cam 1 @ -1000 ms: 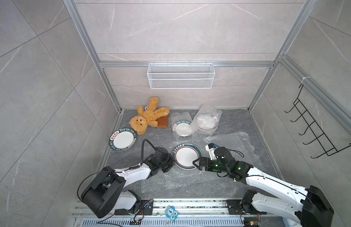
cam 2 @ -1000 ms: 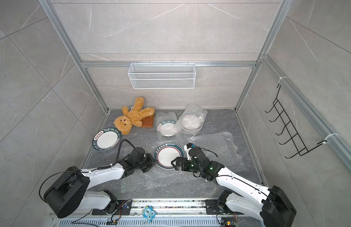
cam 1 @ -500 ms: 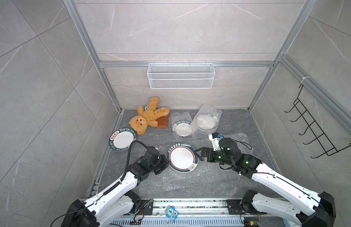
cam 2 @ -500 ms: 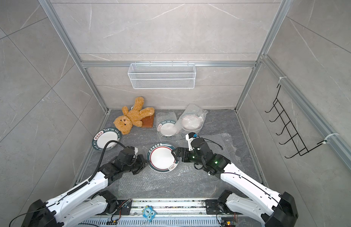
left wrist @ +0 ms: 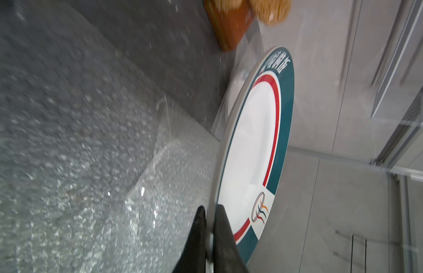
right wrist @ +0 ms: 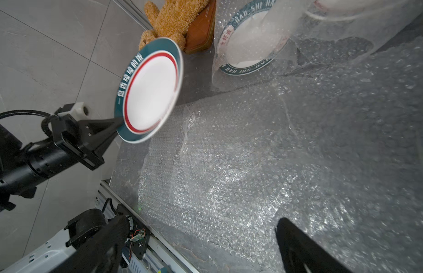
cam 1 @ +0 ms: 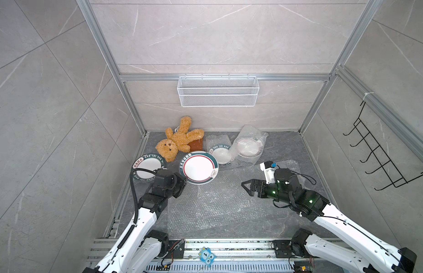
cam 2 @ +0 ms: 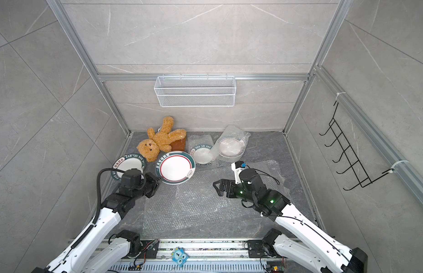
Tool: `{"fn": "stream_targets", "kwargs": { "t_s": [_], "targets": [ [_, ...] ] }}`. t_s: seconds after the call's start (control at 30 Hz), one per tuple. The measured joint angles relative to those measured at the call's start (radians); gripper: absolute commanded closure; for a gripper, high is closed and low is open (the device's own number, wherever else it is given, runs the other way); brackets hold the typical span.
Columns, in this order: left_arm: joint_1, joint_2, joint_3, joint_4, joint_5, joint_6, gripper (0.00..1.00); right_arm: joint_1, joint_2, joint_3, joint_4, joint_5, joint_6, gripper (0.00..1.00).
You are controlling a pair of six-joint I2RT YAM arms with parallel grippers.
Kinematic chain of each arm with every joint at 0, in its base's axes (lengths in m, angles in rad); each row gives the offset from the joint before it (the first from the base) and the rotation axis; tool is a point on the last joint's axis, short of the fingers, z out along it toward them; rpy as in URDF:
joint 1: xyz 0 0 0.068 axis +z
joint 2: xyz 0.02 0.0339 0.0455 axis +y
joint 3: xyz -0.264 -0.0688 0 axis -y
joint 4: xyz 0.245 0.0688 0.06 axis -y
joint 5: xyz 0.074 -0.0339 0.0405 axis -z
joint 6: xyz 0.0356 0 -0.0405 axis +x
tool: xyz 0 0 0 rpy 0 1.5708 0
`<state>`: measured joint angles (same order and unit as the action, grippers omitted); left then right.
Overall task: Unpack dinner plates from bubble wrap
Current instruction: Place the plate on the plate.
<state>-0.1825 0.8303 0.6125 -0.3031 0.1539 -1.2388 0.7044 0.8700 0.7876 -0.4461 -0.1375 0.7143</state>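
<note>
Grips one dinner plate [cam 1: 198,168] by its dark green rim with the left gripper [cam 1: 183,181], with jaws pinched nearly together on the edge and black fingers [left wrist: 222,227] on either face in the left wrist view. Holds this plate clear of the floor [cam 1: 283,146], tilted, white face toward the top views, just in front of the teddy bear [cam 1: 177,144] on the robot's side.

Carries nothing in the right gripper [cam 1: 246,189]: jaws spread wide, well apart from the teddy bear toward the right arm's side, over a flat bubble wrap sheet [cam 1: 217,208]. Shows that sheet spread on the floor, nearer the robot than the teddy bear.

Shows a second dinner plate [cam 1: 146,164] bare on the floor beside the teddy bear's head, toward the left arm's side, partly hidden by the left wrist. Shows a third plate [cam 1: 221,154] on the teddy bear's opposite side, just past the brown slab [cam 1: 196,145] lying partly under the bear, half inside a bubble wrap pouch [cam 1: 217,139] with the near rim uncovered. Shows a fourth plate [cam 1: 248,147] farther from the teddy bear on that same side, wholly inside a crinkled pouch [cam 1: 253,132]. Cannot tell whether the two pouches touch.
</note>
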Motion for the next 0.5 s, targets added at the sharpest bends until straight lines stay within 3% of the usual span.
{"fn": "stream_targets", "kwargs": {
  "t_s": [0.27, 0.37, 0.5],
  "targets": [
    [0.529, 0.046, 0.033, -0.031, 0.155, 0.058, 1.00, -0.005, -0.018, -0.025, -0.022, -0.001, 0.000, 0.00],
    [0.682, 0.128, 0.032, -0.008, 0.226, 0.069, 1.00, -0.005, -0.017, -0.027, -0.022, -0.002, -0.001, 0.00],
    [0.808, 0.238, 0.018, 0.069, 0.277, 0.077, 1.00, -0.005, -0.012, -0.027, -0.022, -0.008, -0.004, 0.00]
  ]
}}
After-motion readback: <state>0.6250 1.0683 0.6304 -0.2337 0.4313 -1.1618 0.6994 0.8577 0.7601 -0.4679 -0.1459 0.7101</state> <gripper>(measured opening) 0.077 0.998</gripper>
